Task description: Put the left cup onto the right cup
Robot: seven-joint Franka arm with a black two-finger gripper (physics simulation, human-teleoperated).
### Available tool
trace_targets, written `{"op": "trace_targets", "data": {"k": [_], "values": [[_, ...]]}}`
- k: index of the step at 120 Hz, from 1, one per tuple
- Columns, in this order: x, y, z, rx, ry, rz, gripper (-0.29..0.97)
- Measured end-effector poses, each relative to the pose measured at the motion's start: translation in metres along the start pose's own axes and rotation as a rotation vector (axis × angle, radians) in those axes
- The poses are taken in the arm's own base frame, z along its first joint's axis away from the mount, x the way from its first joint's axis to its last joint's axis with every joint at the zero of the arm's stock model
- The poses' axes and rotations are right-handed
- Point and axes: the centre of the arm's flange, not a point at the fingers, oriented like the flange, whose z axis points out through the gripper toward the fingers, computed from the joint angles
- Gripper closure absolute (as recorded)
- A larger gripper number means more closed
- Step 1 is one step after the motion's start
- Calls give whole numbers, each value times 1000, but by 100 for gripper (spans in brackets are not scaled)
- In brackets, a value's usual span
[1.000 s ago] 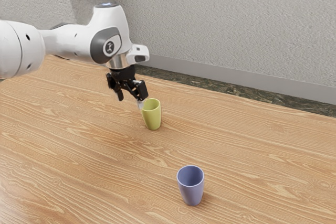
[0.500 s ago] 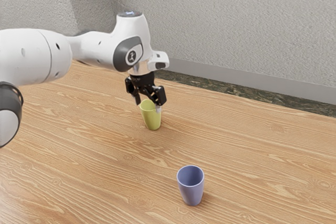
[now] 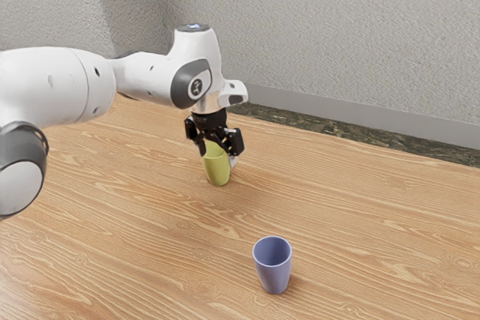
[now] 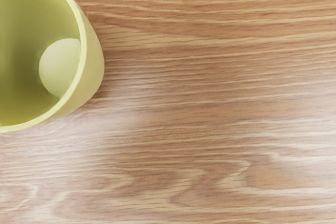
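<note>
The claw [image 3: 217, 154] is seen lowered onto the rim of the yellow-green cup [image 3: 217, 173], at the end of the white arm [image 3: 90, 94] that is brought in from the exterior view's left. Its two black fingers [image 3: 235, 145] are held wide apart, one on each side of the cup's upper part. No firm grip from both sides can be made out, so the claw is read as wide and not holding anything.

The yellow-green cup is stood upright on the wooden counter [image 3: 360, 207], directly beneath the claw, with its mouth turned up toward the hand. In the wrist view the same cup [image 4: 86, 72] is looked into from above. Its inner wall and its pale round bottom can be seen, and its base is set on the counter [image 4: 220, 108] just under the hand.

The purple cup [image 3: 271, 264] is found well apart from the claw, nearer the camera and toward the exterior view's right. It is also stood upright on the counter with its mouth open upward, and nothing is seen inside it or on it. The two cups are kept apart by a bare stretch of wood grain. Behind the claw, the far edge of the counter is met by a dark strip and a grey textured wall [image 3: 337, 28].
</note>
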Motion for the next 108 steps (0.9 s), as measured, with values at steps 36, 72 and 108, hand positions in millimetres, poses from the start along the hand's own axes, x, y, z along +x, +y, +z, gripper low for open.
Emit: {"op": "trace_targets", "data": {"k": [36, 72, 108], "values": [[22, -13, 1, 13, 21, -18, 2], [38, -25, 19, 21, 14, -34, 2], [50, -29, 31, 19, 2, -41, 2]]}}
